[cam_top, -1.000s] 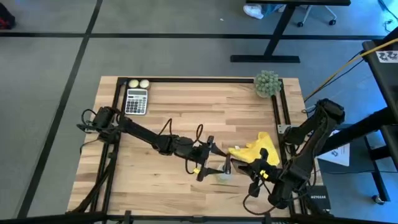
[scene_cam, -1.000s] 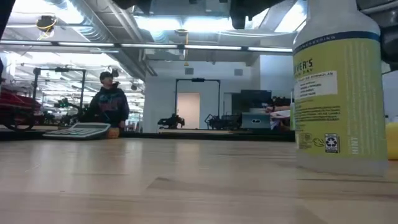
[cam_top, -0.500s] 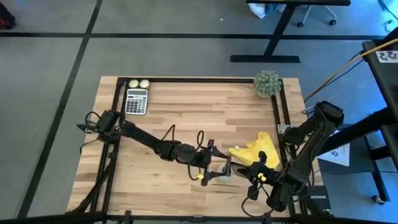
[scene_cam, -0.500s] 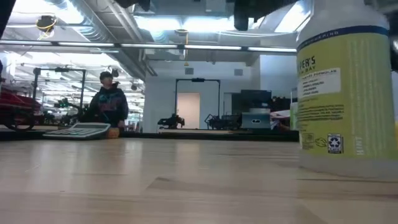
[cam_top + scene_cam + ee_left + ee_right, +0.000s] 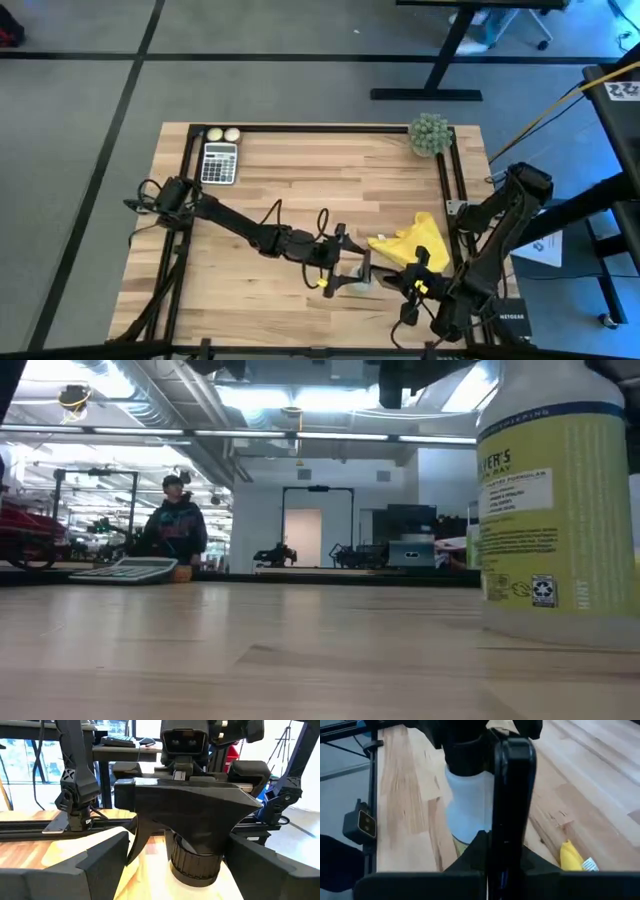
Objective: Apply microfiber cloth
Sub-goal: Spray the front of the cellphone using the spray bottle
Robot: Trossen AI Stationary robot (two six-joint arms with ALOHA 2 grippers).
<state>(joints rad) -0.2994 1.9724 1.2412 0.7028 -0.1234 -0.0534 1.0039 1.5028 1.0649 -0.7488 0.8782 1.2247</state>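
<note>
The yellow microfiber cloth (image 5: 412,243) lies crumpled on the table at the right; its edge (image 5: 570,856) also shows in the right wrist view. In front of it stands a spray bottle (image 5: 359,284) with a black trigger head (image 5: 192,802) and a yellow-green label (image 5: 545,510). My left gripper (image 5: 349,272) reaches in from the left and is shut on the bottle. My right gripper (image 5: 408,284) hovers just right of the bottle, shut on a black smartphone (image 5: 512,795) that stands on edge. My left gripper has the spray bottle between its two fingers (image 5: 102,862), one on each side just below the black collar (image 5: 195,865). It comes level from the table's left. The bottle stands upright; the contact itself lies below the picture's edge. My right gripper pinches the lower end of the smartphone (image 5: 506,862) between its two fingers. The phone stands up from the fingers, thin edge toward the wrist camera, clear of the table.
A calculator (image 5: 219,162) and two pale balls (image 5: 222,134) sit at the far left corner, and a small green plant (image 5: 430,133) at the far right corner. Bare wood (image 5: 300,190) spreads across the middle and far part of the table. A person (image 5: 178,520) stands in the room behind.
My left gripper has moved a little toward the table's right and near edge, taking the spray bottle with it; the bottle stays upright and now stands closer to the low camera. My right gripper has drifted slightly toward the near edge.
</note>
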